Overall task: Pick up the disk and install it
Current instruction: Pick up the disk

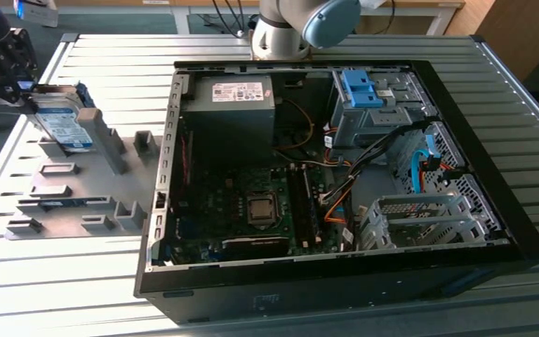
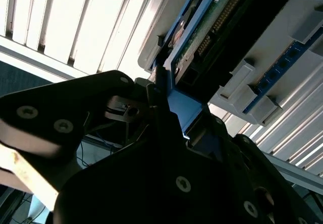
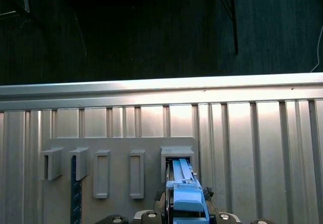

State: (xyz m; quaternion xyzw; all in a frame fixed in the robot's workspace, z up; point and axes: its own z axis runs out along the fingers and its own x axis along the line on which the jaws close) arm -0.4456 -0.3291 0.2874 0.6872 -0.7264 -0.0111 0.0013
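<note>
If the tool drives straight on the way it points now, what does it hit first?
Most likely the disk: its blue-railed end lies directly ahead of the tool, standing in a slot of the grey holder. Depth is unclear; they may already touch.

disk (image 1: 62, 126): silver, blue rail, white-blue label | case (image 1: 524, 232): black | table (image 1: 64, 295): ribbed silver | fixture plate (image 1: 82, 188): grey

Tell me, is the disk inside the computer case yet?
Out. The disk stands in the grey holder rack, beside the open computer case, not inside it.
</note>
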